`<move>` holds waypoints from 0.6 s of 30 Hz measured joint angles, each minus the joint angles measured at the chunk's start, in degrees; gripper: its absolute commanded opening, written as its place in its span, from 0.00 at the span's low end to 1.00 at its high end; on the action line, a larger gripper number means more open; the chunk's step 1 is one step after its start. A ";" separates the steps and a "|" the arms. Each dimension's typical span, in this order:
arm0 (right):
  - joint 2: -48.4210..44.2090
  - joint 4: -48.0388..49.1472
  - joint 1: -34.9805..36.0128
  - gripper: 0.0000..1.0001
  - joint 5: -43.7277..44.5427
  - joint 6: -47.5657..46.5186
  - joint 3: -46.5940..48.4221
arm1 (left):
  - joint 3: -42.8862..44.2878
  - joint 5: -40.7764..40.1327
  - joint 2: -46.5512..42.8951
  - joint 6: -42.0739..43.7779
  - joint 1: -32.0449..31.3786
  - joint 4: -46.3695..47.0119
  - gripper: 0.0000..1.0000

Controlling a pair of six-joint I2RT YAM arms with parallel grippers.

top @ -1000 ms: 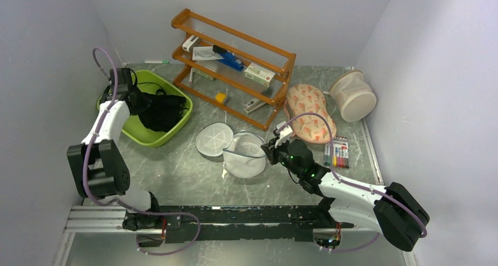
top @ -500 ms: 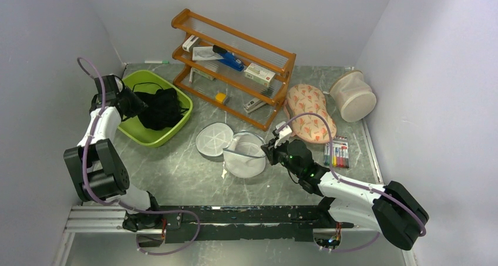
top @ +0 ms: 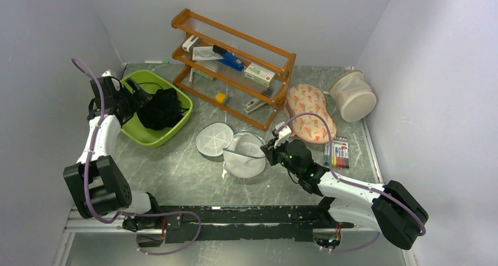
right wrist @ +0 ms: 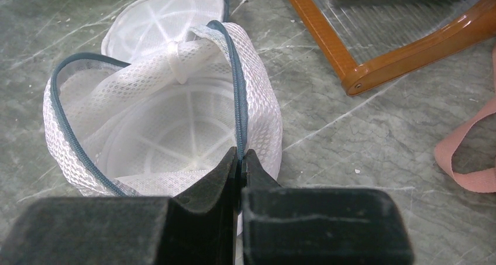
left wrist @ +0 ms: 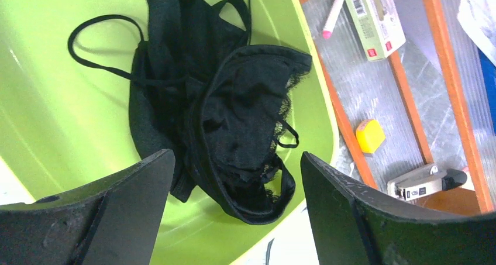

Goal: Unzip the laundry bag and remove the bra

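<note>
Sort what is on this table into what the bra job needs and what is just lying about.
Job: laundry bag, unzipped, pinched by the right gripper; bra, in the green tub.
Lying about: wooden rack, patterned pouch, beige mesh cylinder, markers.

Walls: plain pale grey walls (top: 246,7) close off the back, left and right of the frame.
Surface: grey-green marbled tabletop (top: 188,172) fills the centre.
Furniture: orange-brown three-tier wooden rack (top: 286,65) stands at upper centre, near the back wall.
Light: soft and even, with faint shadows.
</note>
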 measured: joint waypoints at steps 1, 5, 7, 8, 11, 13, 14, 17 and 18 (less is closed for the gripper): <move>0.00 0.00 0.00 0.00 -0.07 0.00 0.00 | -0.26 0.17 -0.42 0.20 -0.22 0.31 0.91; 0.46 0.09 0.00 0.00 -0.24 0.00 0.00 | -0.46 0.26 -1.88 1.49 -3.63 1.03 0.90; 1.22 0.09 0.00 0.00 -0.39 -0.02 0.09 | -0.57 0.00 -2.93 2.40 -6.56 1.22 0.89; 1.68 0.02 0.00 0.00 -0.44 -0.04 0.22 | -0.66 -0.28 -3.63 3.04 -8.33 1.27 0.89; 2.23 -0.04 0.00 0.00 -0.57 -0.24 0.66 | -0.83 -1.88 -5.84 4.96 -13.90 1.38 0.89; 1.88 -0.07 0.00 0.00 -0.55 -0.33 0.72 | -0.87 -3.48 -7.15 6.32 -17.70 1.66 0.89; 1.49 -0.13 0.00 0.00 -0.48 -0.35 0.70 | -0.90 -4.24 -7.65 6.91 -19.76 1.86 0.89; -0.26 -0.13 0.00 0.00 -0.33 -0.35 0.70 | -1.03 -5.79 -8.46 8.13 -25.27 2.25 0.89; -0.63 -0.11 0.00 0.00 -0.33 -0.35 0.70 | -1.20 -6.25 -8.48 8.44 -27.04 2.47 0.89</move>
